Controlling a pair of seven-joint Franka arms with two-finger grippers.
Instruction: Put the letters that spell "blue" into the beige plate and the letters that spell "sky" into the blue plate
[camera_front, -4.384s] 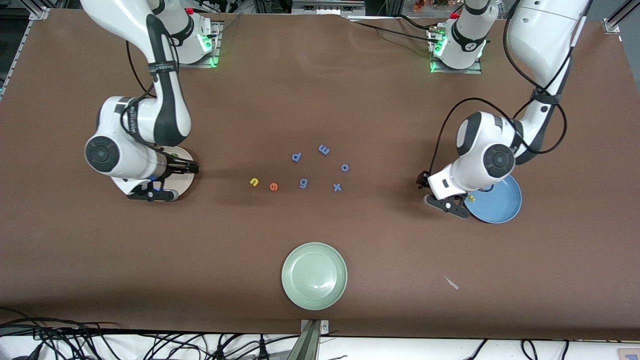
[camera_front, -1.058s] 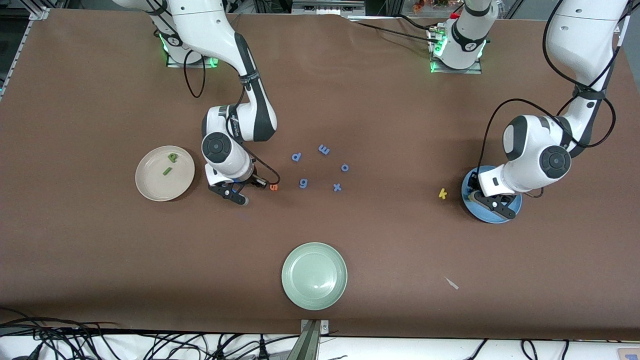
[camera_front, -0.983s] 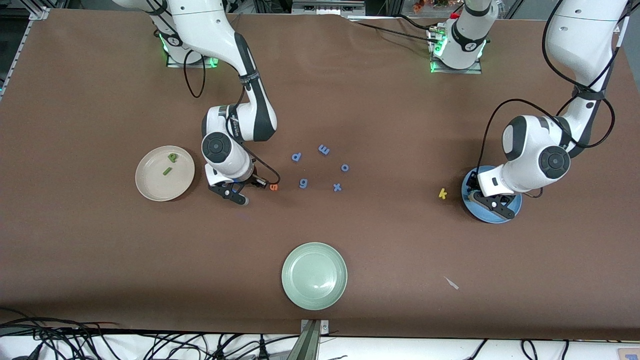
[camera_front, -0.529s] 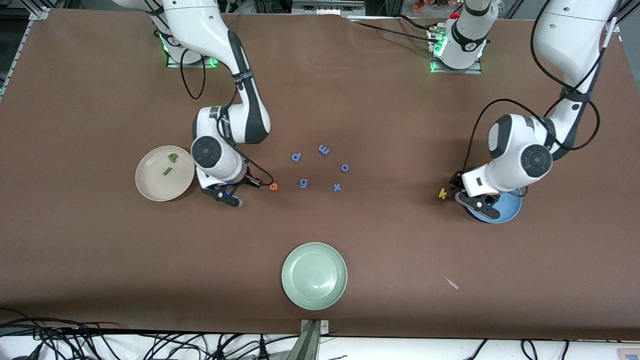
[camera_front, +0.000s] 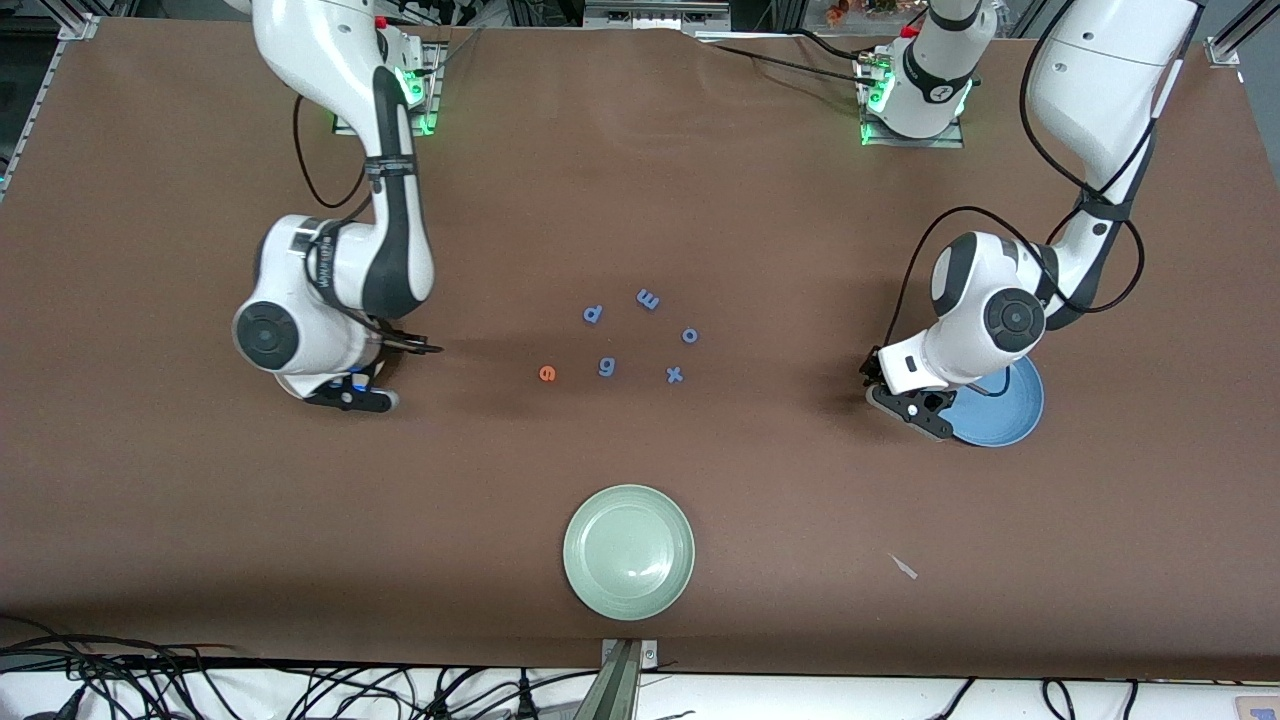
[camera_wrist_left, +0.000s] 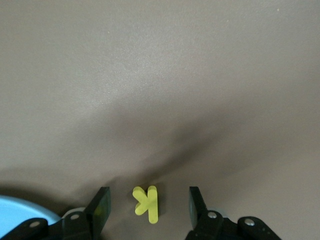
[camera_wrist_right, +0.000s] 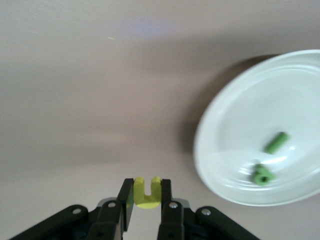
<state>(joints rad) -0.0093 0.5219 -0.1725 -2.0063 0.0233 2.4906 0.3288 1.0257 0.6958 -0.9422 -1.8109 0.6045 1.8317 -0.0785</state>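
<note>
The right gripper (camera_wrist_right: 146, 196) pinches the yellow u (camera_wrist_right: 147, 192) in its jaws beside the beige plate (camera_wrist_right: 235, 165), ready to drop it in. The left gripper (camera_wrist_left: 147, 207) hangs with jaws spread around the yellow k (camera_wrist_left: 147, 203) on the tabletop (camera_front: 700, 200), near the blue plate (camera_front: 1010, 410).

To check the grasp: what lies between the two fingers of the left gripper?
In the left wrist view, the yellow "k" lies on the table between the open fingers, touching neither.
</note>
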